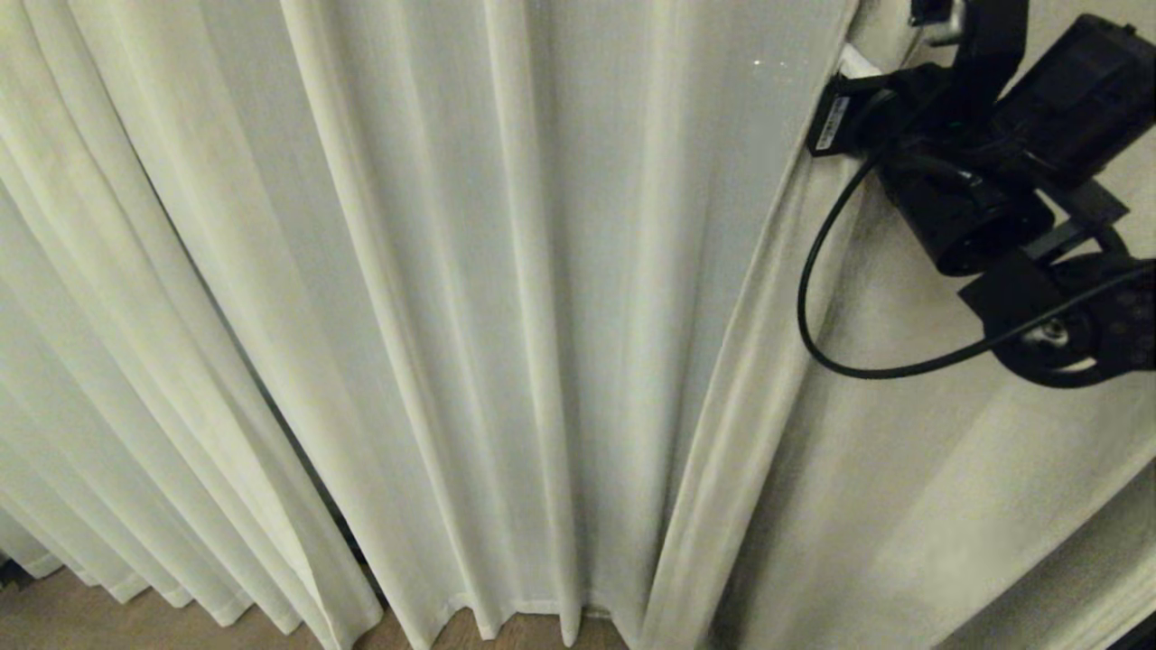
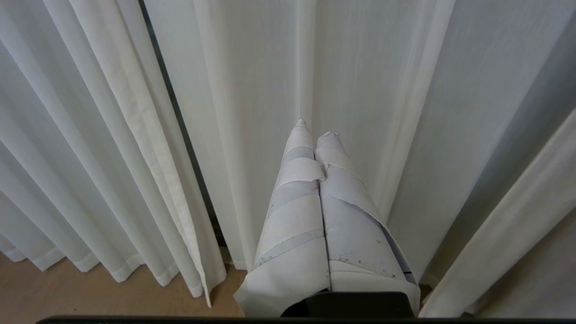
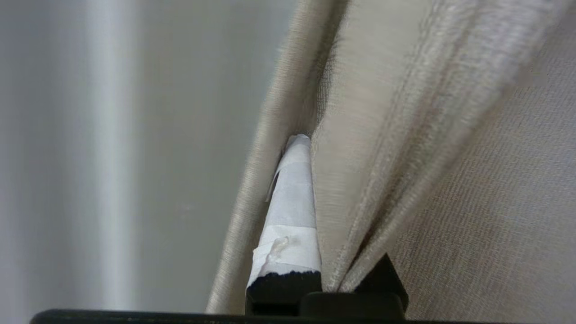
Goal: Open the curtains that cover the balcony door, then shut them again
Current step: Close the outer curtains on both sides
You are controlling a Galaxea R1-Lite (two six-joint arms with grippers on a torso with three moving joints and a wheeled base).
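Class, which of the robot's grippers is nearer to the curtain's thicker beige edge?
Right. The right gripper is shut on the beige curtain edge; the left gripper hangs shut, apart, facing sheer pleats.

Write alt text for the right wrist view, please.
The right tool is shut on a folded edge of the cream curtains, one tape-wrapped finger showing beside the cloth. A pale, blurred surface fills the rest.

head: looks down at curtains (image 1: pixel 506 316) | wrists: close up | shared: pleats
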